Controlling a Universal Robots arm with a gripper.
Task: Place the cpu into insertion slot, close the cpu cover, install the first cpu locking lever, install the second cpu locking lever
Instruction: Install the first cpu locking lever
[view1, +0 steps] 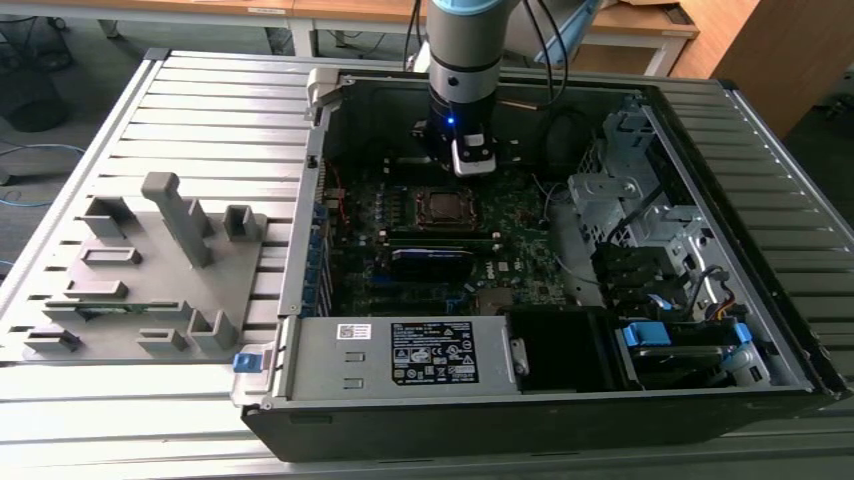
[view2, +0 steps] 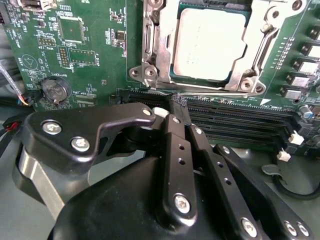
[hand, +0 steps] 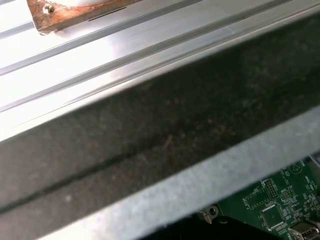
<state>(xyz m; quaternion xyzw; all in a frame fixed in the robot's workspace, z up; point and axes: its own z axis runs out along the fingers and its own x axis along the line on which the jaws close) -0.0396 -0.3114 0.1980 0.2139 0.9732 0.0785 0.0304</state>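
Note:
The cpu (view2: 210, 44), a flat square chip with a pale grey metal top, lies in the insertion slot (view1: 441, 207) on the green board. The silvery cpu cover (view2: 155, 47) lies flat around it, framing the chip through its cut-out. A thin metal lever rod (view2: 220, 94) runs along the socket edge nearest my fingertips. My gripper (view2: 179, 104) (view1: 470, 165) hangs just beyond that edge, over the long black slots. Its two black fingers (view2: 172, 150) are pressed together with nothing between them.
Long black memory slots (view2: 240, 120) and a coin battery (view2: 54, 90) lie beside the socket. A grey white-labelled box (view1: 400, 355) fills the case front, and drive cages (view1: 641, 220) stand at the exterior view's right. A grey fixture block (view1: 147, 260) sits outside the case. The case wall (hand: 200, 185) is close.

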